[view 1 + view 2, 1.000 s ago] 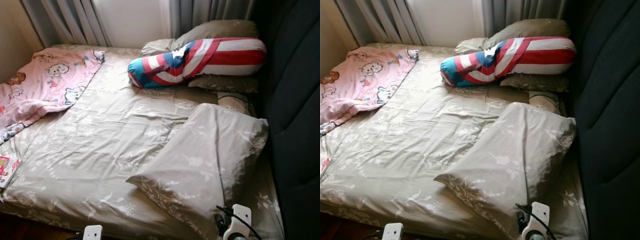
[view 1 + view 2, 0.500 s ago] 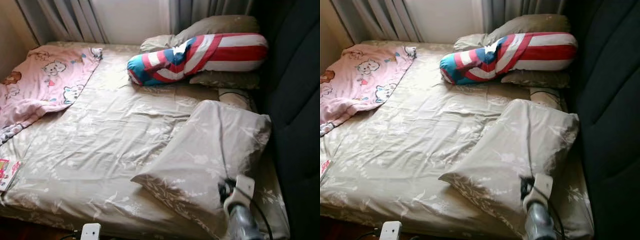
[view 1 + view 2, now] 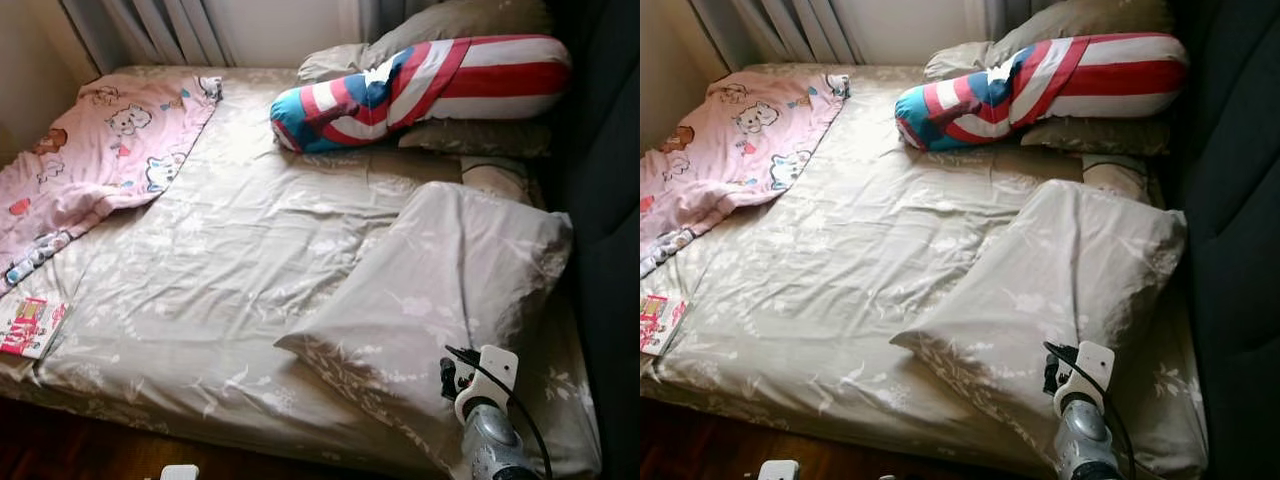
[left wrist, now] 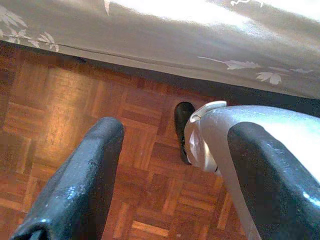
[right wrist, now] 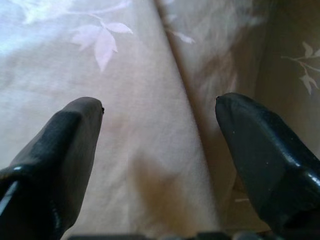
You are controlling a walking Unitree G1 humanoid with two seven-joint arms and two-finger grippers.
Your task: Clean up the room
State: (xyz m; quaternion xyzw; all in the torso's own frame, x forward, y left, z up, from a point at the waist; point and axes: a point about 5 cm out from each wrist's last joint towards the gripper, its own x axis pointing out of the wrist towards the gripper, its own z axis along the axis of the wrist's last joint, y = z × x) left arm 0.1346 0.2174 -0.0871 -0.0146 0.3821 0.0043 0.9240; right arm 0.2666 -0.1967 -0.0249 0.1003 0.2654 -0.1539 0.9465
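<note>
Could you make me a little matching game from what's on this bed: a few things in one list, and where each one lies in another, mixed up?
Things:
1. pink blanket
2. striped bolster
3. magazine
4. large grey pillow

Places:
A. near left edge of the bed
B. far left corner
C. near right, under the right gripper
D. far end, on the pillows

Pairs: 1-B, 2-D, 3-A, 4-C

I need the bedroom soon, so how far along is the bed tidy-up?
Early stage. Nothing looks finished: the pink blanket lies crumpled at the bed's left edge, and a magazine sits on the near left corner. In hand: the right gripper, jaws open and empty, hovers over the grey pillow, which lies askew at the bed's near right. The left gripper hangs open over the wooden floor.
</note>
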